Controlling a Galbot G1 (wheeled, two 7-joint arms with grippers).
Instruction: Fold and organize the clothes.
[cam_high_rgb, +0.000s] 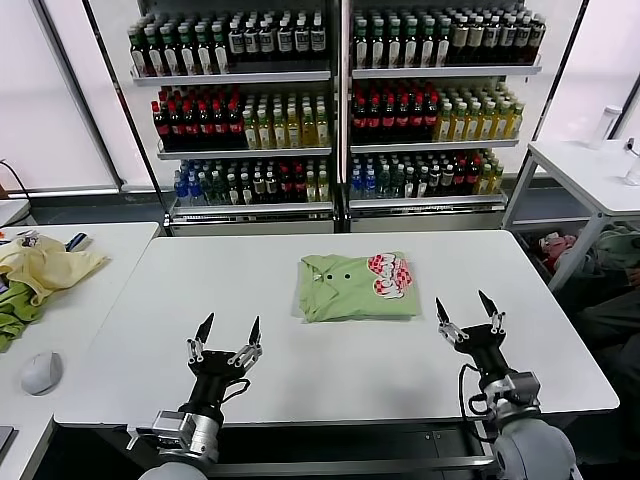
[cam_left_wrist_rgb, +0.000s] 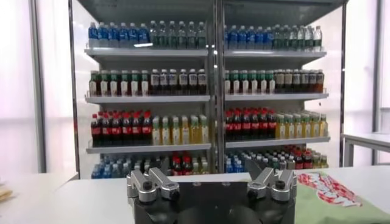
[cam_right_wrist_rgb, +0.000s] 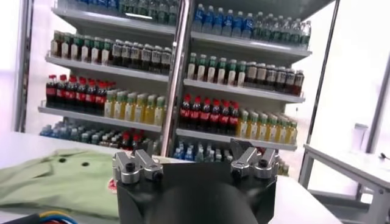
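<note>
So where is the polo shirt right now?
In the head view, the polo shirt lies folded on the white table, centre-right, beyond the open left gripper and right gripper.

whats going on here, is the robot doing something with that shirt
Nothing is being held right now. The polo shirt lies folded into a neat rectangle in the middle of the white table. The left gripper and right gripper are both open and hover near the table's front edge, apart from the shirt.
</note>
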